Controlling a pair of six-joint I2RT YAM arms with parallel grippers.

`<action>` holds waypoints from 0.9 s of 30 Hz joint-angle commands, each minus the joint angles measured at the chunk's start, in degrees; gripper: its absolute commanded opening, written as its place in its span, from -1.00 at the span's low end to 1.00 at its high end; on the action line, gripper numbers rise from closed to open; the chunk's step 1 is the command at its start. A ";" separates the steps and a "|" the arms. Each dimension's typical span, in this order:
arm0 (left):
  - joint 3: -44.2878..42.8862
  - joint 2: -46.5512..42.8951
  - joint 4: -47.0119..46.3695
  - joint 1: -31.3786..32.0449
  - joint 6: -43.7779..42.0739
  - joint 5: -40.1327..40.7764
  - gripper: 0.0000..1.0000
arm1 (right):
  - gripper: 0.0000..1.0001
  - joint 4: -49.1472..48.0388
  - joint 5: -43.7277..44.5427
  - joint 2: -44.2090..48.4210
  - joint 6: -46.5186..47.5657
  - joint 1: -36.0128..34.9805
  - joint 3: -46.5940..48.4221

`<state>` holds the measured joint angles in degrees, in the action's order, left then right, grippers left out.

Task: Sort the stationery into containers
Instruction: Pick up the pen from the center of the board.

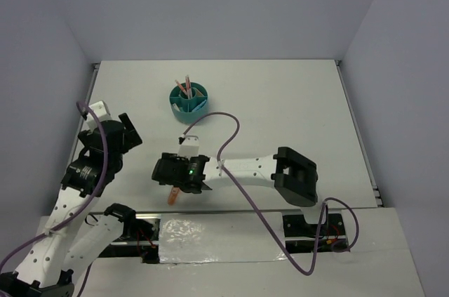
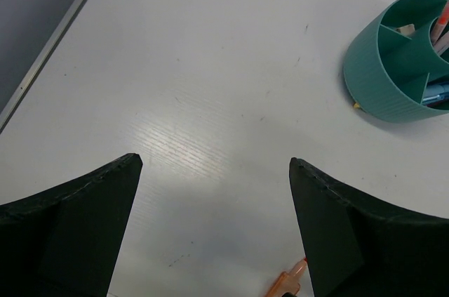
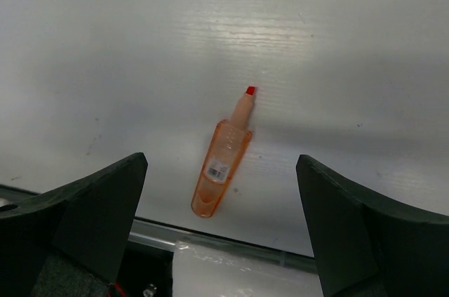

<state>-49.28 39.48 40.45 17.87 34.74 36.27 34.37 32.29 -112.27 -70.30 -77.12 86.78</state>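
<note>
Nearest you, the orange marker [image 3: 221, 167] lies flat on the desk [image 3: 337, 44], close to its near edge, with its red tip bare and pointing away from the arms. Your right gripper [image 3: 221, 162] hangs over it with the jaws wide apart and nothing in them, and the barrel sits roughly midway between them, lined up so they would close across its width.

If you come down off-centre, one finger is likely to nudge the round barrel first and roll it toward the edge. Pinch near the tapered tip and it may squirt out or smear ink on the desk.

Off to the side, your left gripper [image 2: 215, 162] is also spread apart and empty, aimed at bare desk. The two arms are near each other, so a wide swing risks a clash.

Farthest off, well apart from the marker, the teal cup [image 1: 184, 113] already holds pink pens [image 1: 186, 87] standing upright. A careless lowering could catch them or push the cup, which looks light, across the desk.
</note>
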 commanded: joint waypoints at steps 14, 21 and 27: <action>-1.17 -3.71 0.25 -0.03 0.15 2.66 0.99 | 0.86 12.64 2.07 -16.57 -6.33 -2.68 15.78; -1.00 -3.89 -0.02 -0.03 -0.46 2.05 0.99 | 0.24 9.85 0.40 -12.37 -8.36 -3.03 5.52; -0.65 -4.94 -0.37 -0.03 -0.73 1.87 0.99 | -0.26 9.14 0.75 -11.39 -3.45 -2.95 1.28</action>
<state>-49.39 35.29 41.91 17.87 34.72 38.11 42.83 33.98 -122.91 -75.68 -79.64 90.52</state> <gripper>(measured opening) 0.993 0.399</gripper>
